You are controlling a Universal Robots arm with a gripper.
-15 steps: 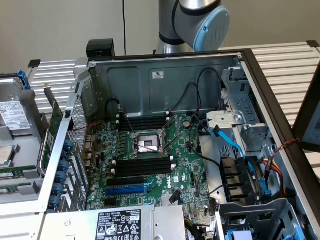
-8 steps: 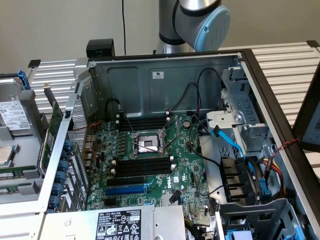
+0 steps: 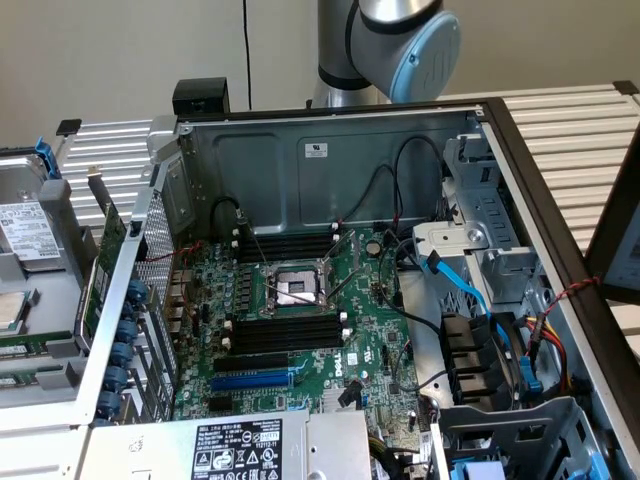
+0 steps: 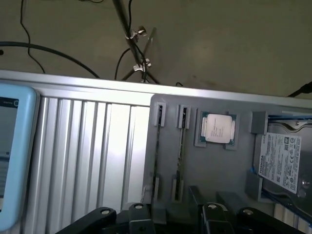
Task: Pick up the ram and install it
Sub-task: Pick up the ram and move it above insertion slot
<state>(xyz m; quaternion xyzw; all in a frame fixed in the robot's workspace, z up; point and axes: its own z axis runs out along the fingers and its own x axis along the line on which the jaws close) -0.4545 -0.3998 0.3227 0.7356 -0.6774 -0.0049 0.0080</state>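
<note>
- The pincer (image 4: pixel 175 222) hangs over a grey tray (image 4: pixel 224 170). Its black fingers (image 4: pixel 214 219) are only a little apart, with nothing between them.
- The ram (image 4: pixel 181 146) is straight ahead of the pincer, in line with the gap between the fingers. It is seen edge-on as a thin dark strip, standing in the tray with each end in a small grey holder. The pincer is near it but does not touch it.
- A second pair of grey holders stands just beside the ram. I cannot tell whether they hold another stick.
- A square processor chip (image 4: pixel 218 129) with a silver lid lies flat in a pocket of the tray, farther from the pincer on the ram's other side.
- A hard drive (image 4: pixel 283 161) with a white label lies beyond the chip, farther still from the pincer.
- The tray rests on a slatted aluminium table (image 4: pixel 87 146) that stretches away to the pincer's other side.
- In the exterior view the tray (image 3: pixel 40 350) sits at the exterior view's left of an open computer case (image 3: pixel 330 170), under the pincer.
- A green motherboard (image 3: pixel 360 300) lies inside the case, with long black memory slots (image 3: pixel 285 330) on it.
- The robot arm (image 3: pixel 400 45), silver with a pale blue cap, rises behind the case.
</note>
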